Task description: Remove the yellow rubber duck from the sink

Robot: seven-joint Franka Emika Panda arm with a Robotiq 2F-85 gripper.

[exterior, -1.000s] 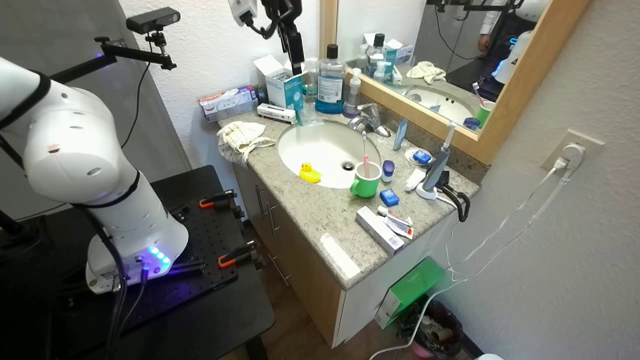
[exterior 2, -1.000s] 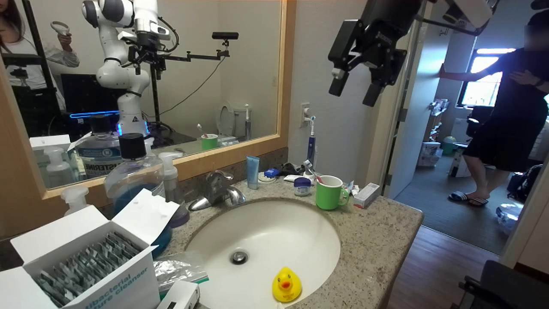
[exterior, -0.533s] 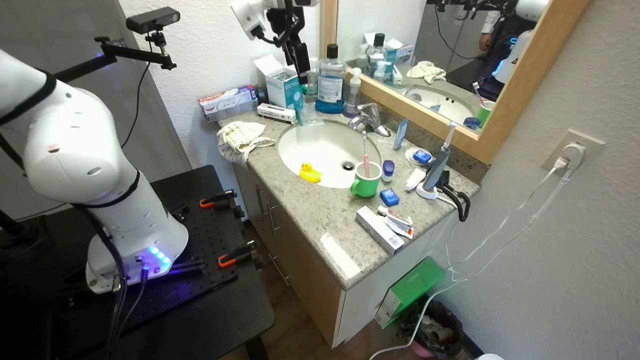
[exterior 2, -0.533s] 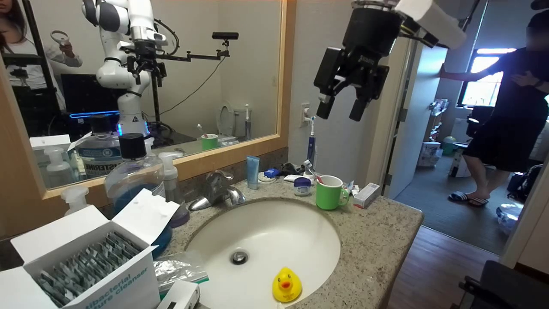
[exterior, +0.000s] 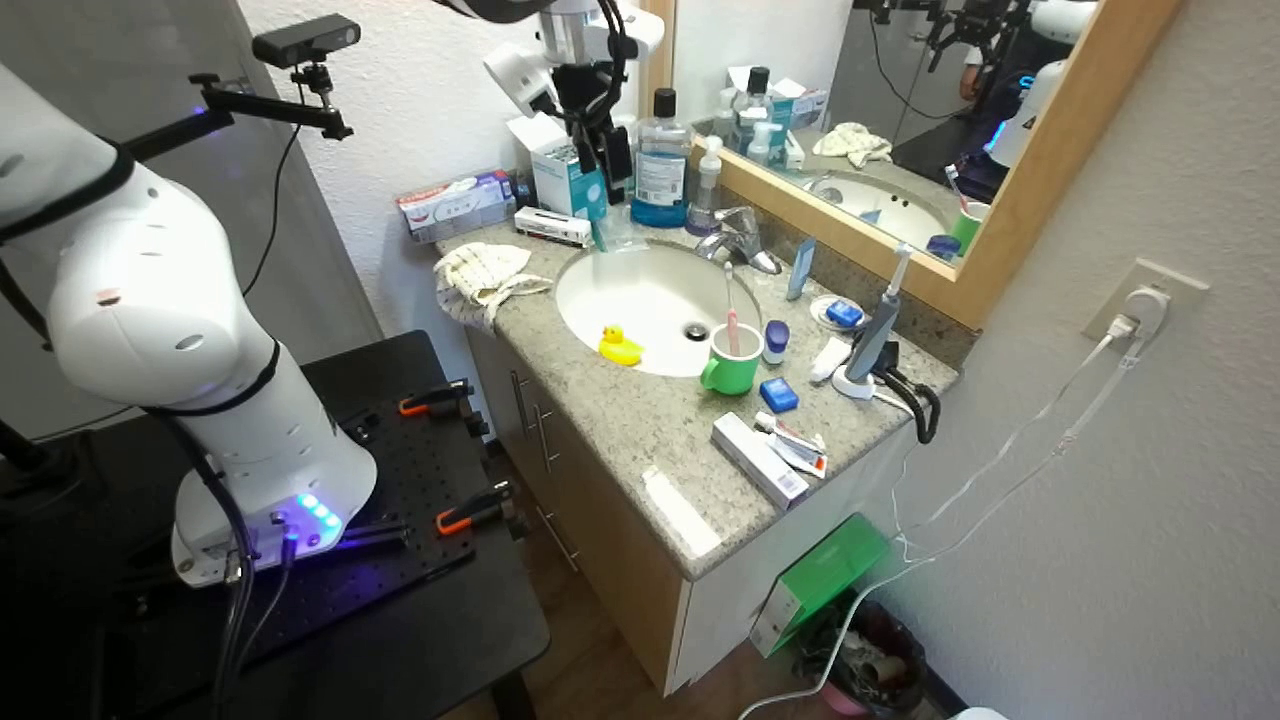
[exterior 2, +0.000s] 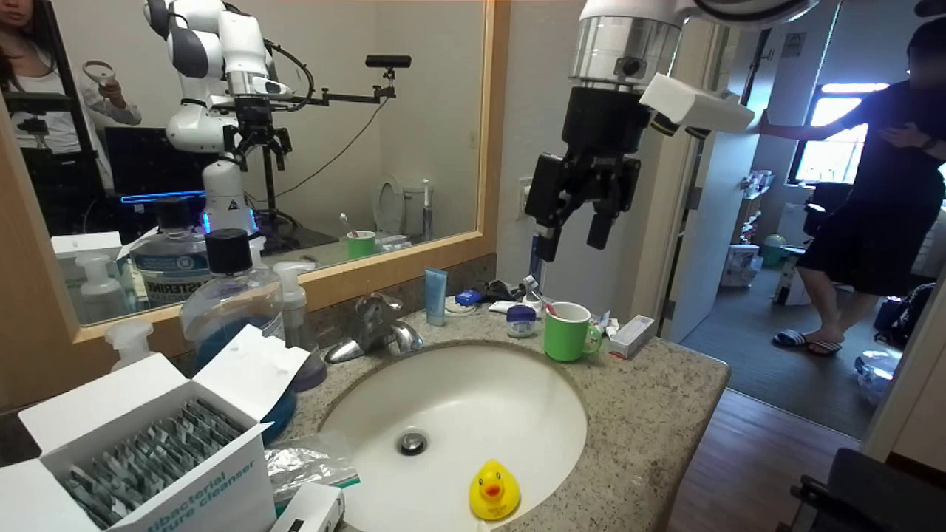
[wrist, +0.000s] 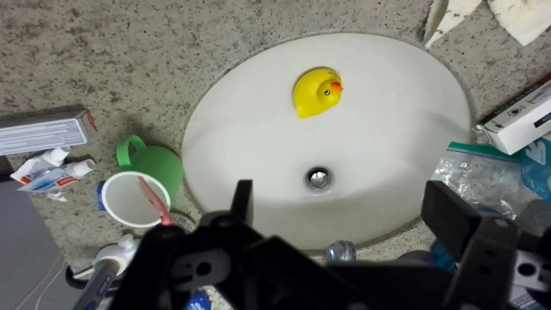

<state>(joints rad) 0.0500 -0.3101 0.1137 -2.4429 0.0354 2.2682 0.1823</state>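
gripper point(exterior 2: 573, 242) hangs with its fingers point(wrist: 243, 201) spread well apart and pointing down, holding nothing, above the countertop point(exterior: 650, 430) and well apart from the yellow rubber duck point(wrist: 316, 94). judging by this, the task is only at its approach: no part of the removal itself is done. the duck sits inside the sink point(wrist: 258, 150), on the side toward the countertop's front edge, between the drain point(wrist: 318, 178) and the front rim. the faucet point(exterior 2: 377, 325) stands across from it, by the edge that runs along the mirror point(exterior 2: 318, 170).

what is left, as i read it, is nearly everything: bring the gripper lower and probably over toward the front edge, close on the duck, lift it past the rim and let go of it outside the sink. no resting place is named, so i cannot say which edge or corner it should end up near.

the duck is bright yellow, rounded and small against the sink, with an orange bill and a black-and-white eye showing in the wrist view. it looks upright, perhaps leaning a little with the curve of the wall under it. its bill is turned toward the end of the countertop whose front corner bears a cloth point(exterior: 485, 275). faint marks low on its chest are too small to read.
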